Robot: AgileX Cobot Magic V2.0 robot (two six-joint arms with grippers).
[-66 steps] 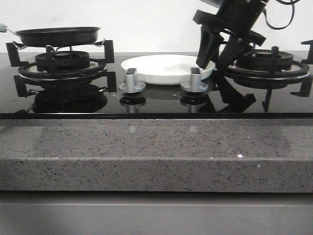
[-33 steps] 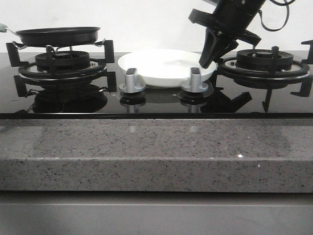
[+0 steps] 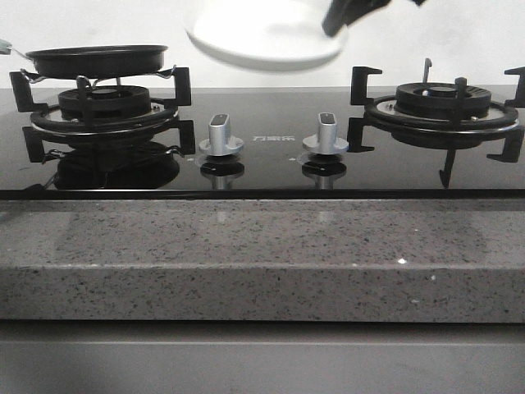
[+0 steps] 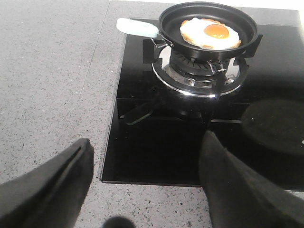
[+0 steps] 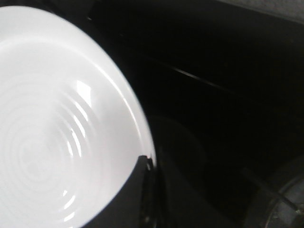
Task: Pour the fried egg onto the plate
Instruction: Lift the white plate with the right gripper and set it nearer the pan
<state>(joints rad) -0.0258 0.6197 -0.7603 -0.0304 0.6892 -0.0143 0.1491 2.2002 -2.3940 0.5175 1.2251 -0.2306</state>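
Observation:
The white plate [image 3: 262, 33] hangs in the air above the hob's middle, tilted, held at its right rim by my right gripper [image 3: 338, 18], which is shut on it. In the right wrist view the plate [image 5: 52, 133] fills the left side and one finger [image 5: 128, 199] lies over its rim. The fried egg [image 4: 210, 33] lies in the black frying pan [image 4: 209, 23] on the left burner; the pan also shows in the front view [image 3: 98, 59]. My left gripper [image 4: 145, 180] is open and empty, over the counter near the hob's corner, apart from the pan.
The pan has a pale blue handle [image 4: 137, 27]. Two silver knobs [image 3: 221, 135] [image 3: 326, 133] stand on the black glass hob. The right burner grate [image 3: 443, 103] stands bare. A speckled grey counter [image 3: 262, 254] runs along the front.
My right gripper closed on the plate's right rim and lifted it off the hob, up toward the top of the front view. The pan has not moved.

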